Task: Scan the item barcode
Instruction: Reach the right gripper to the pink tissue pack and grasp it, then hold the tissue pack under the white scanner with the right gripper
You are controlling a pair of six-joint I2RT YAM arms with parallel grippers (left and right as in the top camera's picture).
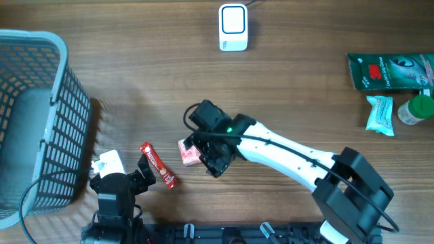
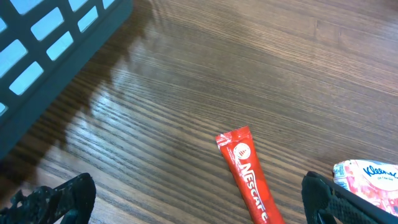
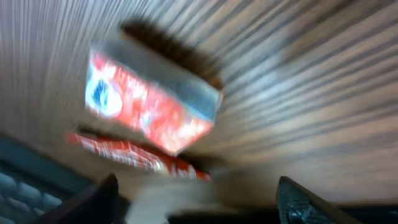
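Tissue pack (image 1: 188, 153), red and white, lies flat on the wooden table (image 1: 305, 81) just right of the Nescafé stick (image 1: 158, 165), close but not touching it. The right gripper (image 3: 196, 190) is over the pack, fingers spread wide with nothing pinched between them, though that wrist view is badly blurred. Left of the stick, the left gripper (image 2: 199, 190) sits low, claw gaping and empty. The scanner (image 1: 232, 27) stands well beyond the stick, at the far edge.
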